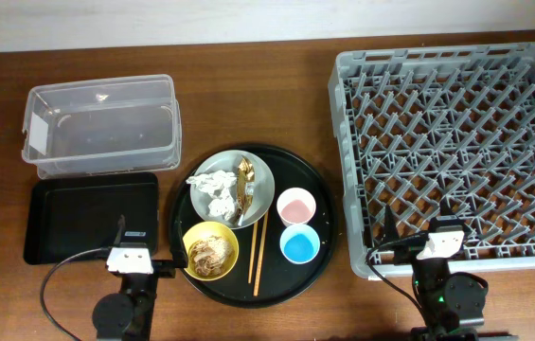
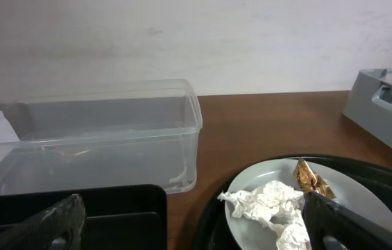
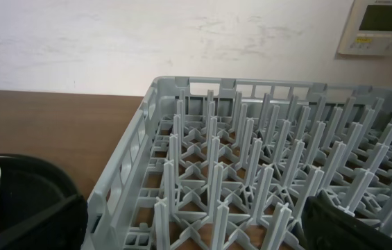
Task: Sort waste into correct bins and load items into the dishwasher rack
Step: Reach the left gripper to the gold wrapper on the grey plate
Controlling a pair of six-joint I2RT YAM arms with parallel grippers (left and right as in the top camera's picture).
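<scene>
A grey-green plate on the round black tray holds crumpled white tissue and a gold-brown wrapper scrap. A yellow bowl holds beige noodle scraps. A pink cup, a blue cup and wooden chopsticks lie beside them. The clear tub and shallow black tray stand at the left; the grey rack stands at the right. My left gripper is open, raised near the black tray and plate. My right gripper is open at the rack's near left corner.
The wooden table's near edge runs just behind both arm bases. A pale wall lies past the table's far edge. Cables trail from each wrist. A wall thermostat shows in the right wrist view.
</scene>
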